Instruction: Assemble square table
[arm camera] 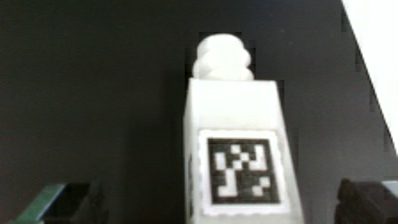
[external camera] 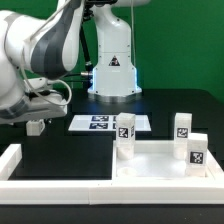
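In the wrist view a white block leg (arm camera: 233, 130) lies on the black table, with a knobbed end pointing away and a black-and-white tag facing up. My gripper (arm camera: 212, 204) is open above it, and its dark fingertips (arm camera: 54, 206) stand well apart on either side of the leg's tagged end without touching it. In the exterior view my gripper (external camera: 35, 124) hangs low at the exterior view's left. The white square tabletop (external camera: 158, 166) lies at the exterior view's right. Three tagged legs (external camera: 125, 136) stand upright at its corners.
The marker board (external camera: 92, 123) lies flat on the table behind the tabletop. A long white border rail (external camera: 60, 186) runs along the front and turns up the exterior view's left side. The robot's base stands at the back.
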Available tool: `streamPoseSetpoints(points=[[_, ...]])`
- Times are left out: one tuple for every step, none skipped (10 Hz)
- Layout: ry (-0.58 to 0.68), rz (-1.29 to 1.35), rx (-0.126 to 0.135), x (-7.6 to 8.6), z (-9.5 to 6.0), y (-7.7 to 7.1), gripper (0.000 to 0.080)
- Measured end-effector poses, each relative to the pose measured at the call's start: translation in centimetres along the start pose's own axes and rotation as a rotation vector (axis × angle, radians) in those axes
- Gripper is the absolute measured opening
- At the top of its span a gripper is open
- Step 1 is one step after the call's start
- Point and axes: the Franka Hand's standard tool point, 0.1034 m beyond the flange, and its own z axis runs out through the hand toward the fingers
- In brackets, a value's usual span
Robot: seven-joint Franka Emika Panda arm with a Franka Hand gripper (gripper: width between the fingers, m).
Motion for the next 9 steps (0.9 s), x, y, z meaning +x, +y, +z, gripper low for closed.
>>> streamPoseSetpoints(points=[[-0.037,0.011,0.007,0.3,-0.2,0.0,0.0649],[-0.107,0.048,0.025,0.3,-0.1,-0.3,0.0649],[-0.114,0.045,0.017,0.9,0.1,-0.4,0.0649],[-0.113,0.039,0.016,0.8,0.0,-0.4,0.0649],[-0.114,0.039,0.016,0.8,0.1,-0.4,0.0649],[-0.114,0.039,0.016,0.8,0.1,-0.4,0.0649],[-0.118,0.039,0.017,0.8,0.3,-0.5,0.0649],[-0.134,0.039,0.022,0.5,1.0,-0.8,0.0649],[-0.146,0.038,0.026,0.3,1.4,-1.0,0.0649]])
